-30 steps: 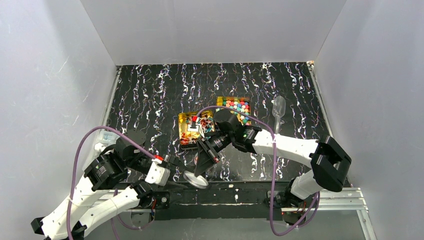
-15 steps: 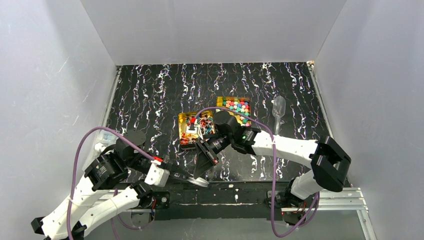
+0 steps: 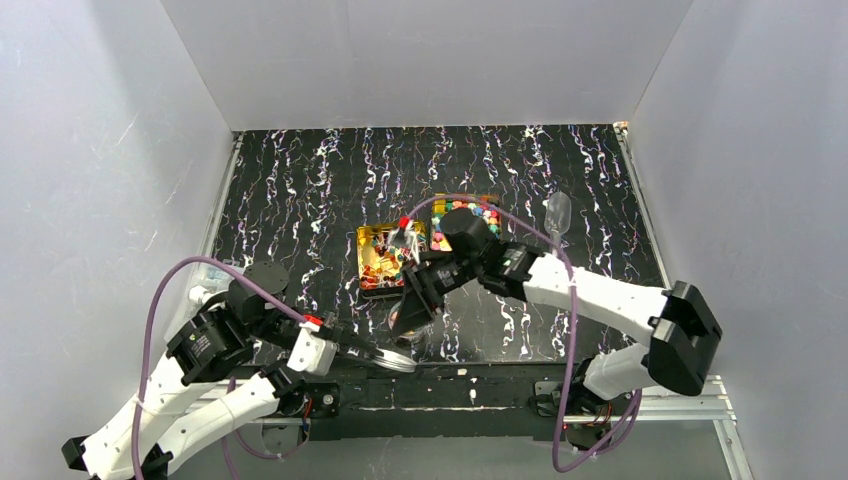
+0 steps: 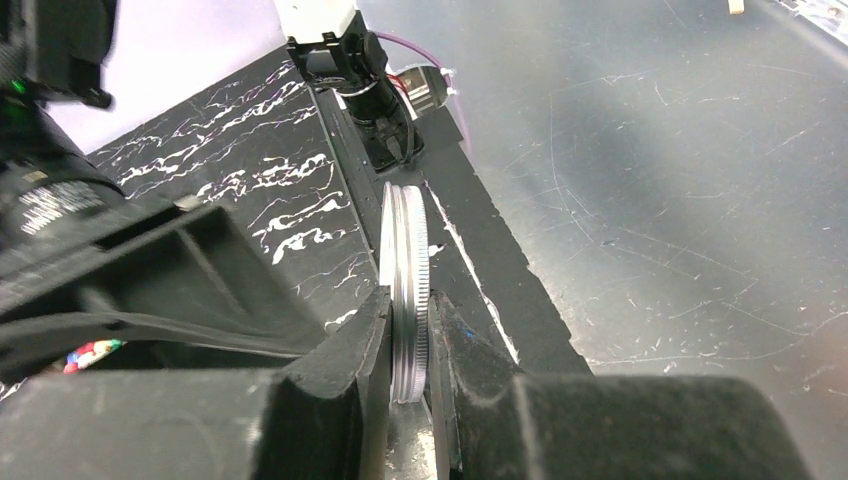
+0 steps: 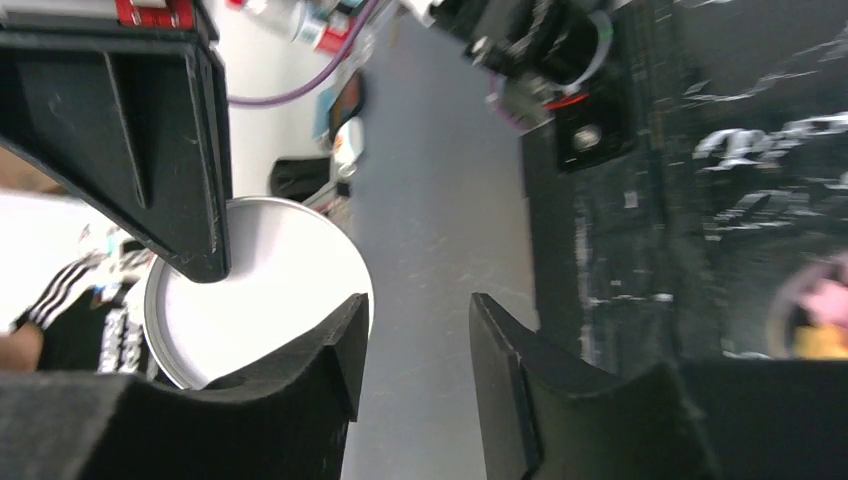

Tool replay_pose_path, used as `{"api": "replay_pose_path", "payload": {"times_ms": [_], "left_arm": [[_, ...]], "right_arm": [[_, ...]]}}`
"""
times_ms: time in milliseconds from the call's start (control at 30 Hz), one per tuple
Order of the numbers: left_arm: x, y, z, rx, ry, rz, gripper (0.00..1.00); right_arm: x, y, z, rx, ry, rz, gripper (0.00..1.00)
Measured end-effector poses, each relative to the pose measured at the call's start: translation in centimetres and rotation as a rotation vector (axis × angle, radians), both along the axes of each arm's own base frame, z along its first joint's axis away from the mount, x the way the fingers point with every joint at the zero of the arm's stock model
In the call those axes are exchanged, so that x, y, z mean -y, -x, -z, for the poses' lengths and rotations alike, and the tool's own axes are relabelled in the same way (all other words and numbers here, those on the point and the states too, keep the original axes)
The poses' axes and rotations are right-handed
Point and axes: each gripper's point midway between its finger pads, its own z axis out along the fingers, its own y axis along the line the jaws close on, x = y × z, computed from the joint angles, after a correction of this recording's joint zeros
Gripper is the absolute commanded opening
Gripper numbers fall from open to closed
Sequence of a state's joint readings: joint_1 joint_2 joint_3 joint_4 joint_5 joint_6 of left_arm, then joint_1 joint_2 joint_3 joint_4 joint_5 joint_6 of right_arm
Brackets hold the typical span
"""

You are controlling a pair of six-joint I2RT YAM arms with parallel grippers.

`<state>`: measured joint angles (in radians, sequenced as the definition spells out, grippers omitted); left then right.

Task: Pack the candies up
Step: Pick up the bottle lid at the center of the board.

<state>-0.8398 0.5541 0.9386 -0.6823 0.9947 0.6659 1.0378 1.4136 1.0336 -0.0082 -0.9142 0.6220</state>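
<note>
The candies fill two gold tins: twist-wrapped ones in the nearer tin [image 3: 380, 258], cube-like ones in the farther tin [image 3: 468, 211]. A round white lid with a ridged metal rim [image 3: 391, 358] hangs at the table's near edge. My left gripper [image 3: 357, 347] is shut on the lid's rim [image 4: 405, 262]; both pads of the left gripper [image 4: 408, 325] press it. My right gripper [image 3: 410, 318] hovers just above and behind the lid, open. In the right wrist view the lid [image 5: 262, 282] lies left of the right gripper [image 5: 418, 330], with nothing between its fingers.
A clear plastic scoop [image 3: 557, 214] lies to the right of the far tin. The right arm's forearm crosses in front of both tins. A black rail [image 3: 470, 385] runs along the near edge under the lid.
My right gripper has opened and let go of the lid, pulling back and up a little. My left gripper has closed on the lid's rim.
</note>
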Motion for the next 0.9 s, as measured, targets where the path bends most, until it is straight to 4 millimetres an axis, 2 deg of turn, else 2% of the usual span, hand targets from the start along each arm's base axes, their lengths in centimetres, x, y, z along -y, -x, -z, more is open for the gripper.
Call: {"api": "replay_pose_path", "payload": {"times_ms": [167,233,267,300,400,500,667,700,733,833,900], "left_arm": [[-0.1,-0.1,0.2,-0.017,-0.01,-0.025,0.0],[-0.1,-0.4,0.6,-0.041,-0.027,-0.046,0.0],[0.0,-0.5,0.9,-0.061,-0.036,-0.06,0.0],[0.1,-0.7,1.2,-0.077,-0.042,-0.073,0.0],[0.5,-1.4,2.2,-0.13,-0.064,-0.12,0.0],[0.9,-2.4,3.3,-0.192,-0.088,-0.197,0.0],[1.7,-4.6,3.8,-0.301,-0.088,-0.354,0.0],[1.9,-5.3,3.6,-0.342,-0.082,-0.407,0.0],[2.3,-6.4,3.1,-0.41,-0.061,-0.482,0.0],[2.6,-8.0,3.1,-0.554,-0.052,-0.631,0.0],[2.5,-10.0,4.3,-0.704,-0.074,-0.806,0.0]], "right_arm": [[1.7,-5.4,-1.9,0.175,0.008,0.224,0.7],[2.7,-6.6,-2.8,0.249,-0.001,0.293,0.77],[3.3,-6.9,-3.3,0.289,-0.008,0.324,0.95],[3.8,-7.1,-4.0,0.329,-0.025,0.349,0.98],[5.2,-7.5,-5.7,0.431,-0.077,0.408,0.99],[6.6,-7.8,-6.3,0.504,-0.098,0.456,0.98],[8.1,-8.7,-4.8,0.556,-0.043,0.526,0.98],[8.9,-8.8,-3.8,0.576,-0.022,0.553,0.98],[9.1,-8.9,-3.6,0.588,-0.019,0.561,0.98],[9.7,-8.4,-4.1,0.659,-0.062,0.532,0.98],[9.9,-8.1,-4.6,0.706,-0.087,0.517,0.98]]}}
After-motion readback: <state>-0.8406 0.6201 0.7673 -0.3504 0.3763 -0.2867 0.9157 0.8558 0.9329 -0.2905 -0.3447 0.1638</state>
